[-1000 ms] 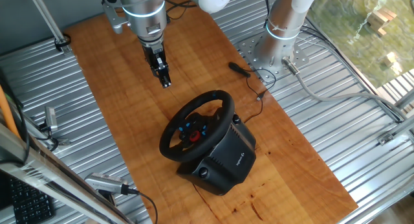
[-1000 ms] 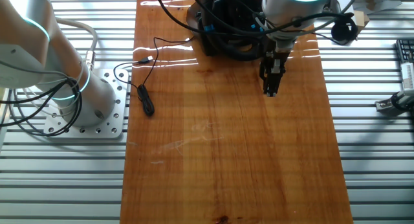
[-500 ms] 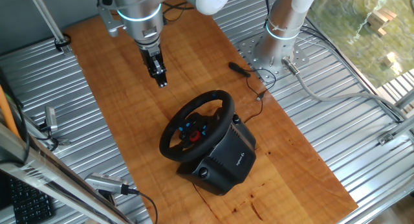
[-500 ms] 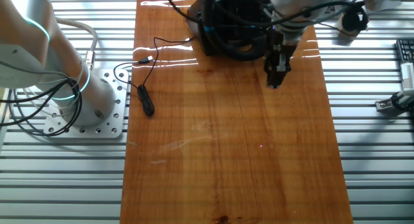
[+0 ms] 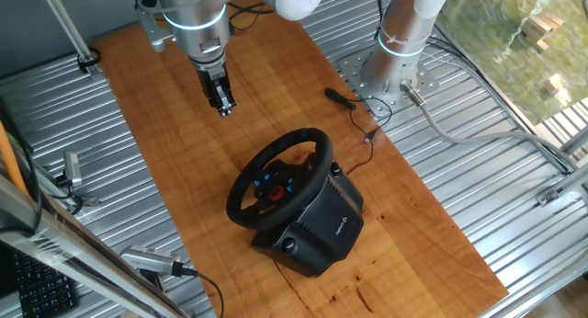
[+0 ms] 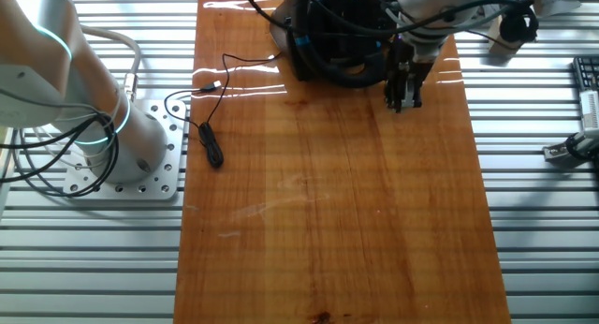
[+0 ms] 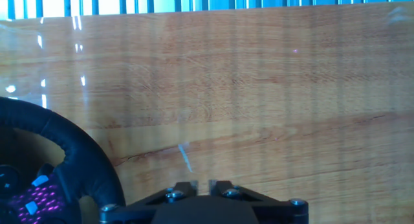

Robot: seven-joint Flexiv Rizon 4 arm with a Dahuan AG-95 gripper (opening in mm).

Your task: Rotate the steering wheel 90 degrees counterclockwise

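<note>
The black steering wheel (image 5: 280, 176) with red and blue hub buttons stands tilted on its boxy black base (image 5: 317, 228) on the wooden board. My gripper (image 5: 220, 105) hangs above the bare board, up and left of the wheel, touching nothing. It is empty, with its jaws a narrow gap apart. In the other fixed view the gripper (image 6: 404, 101) is beside the wheel's rim. In the hand view the gripper (image 7: 203, 184) points at bare wood, and the wheel's rim (image 7: 71, 153) fills the lower left corner.
A small tied-up bundle of black cable (image 5: 340, 97) lies at the board's right edge, also in the other fixed view (image 6: 213, 154). A second arm's grey base (image 5: 390, 74) stands beyond it. Ribbed metal table surrounds the wooden board (image 5: 147, 153).
My gripper has hardly moved, still up and to the left of the wheel over the board. The wheel has not moved.
</note>
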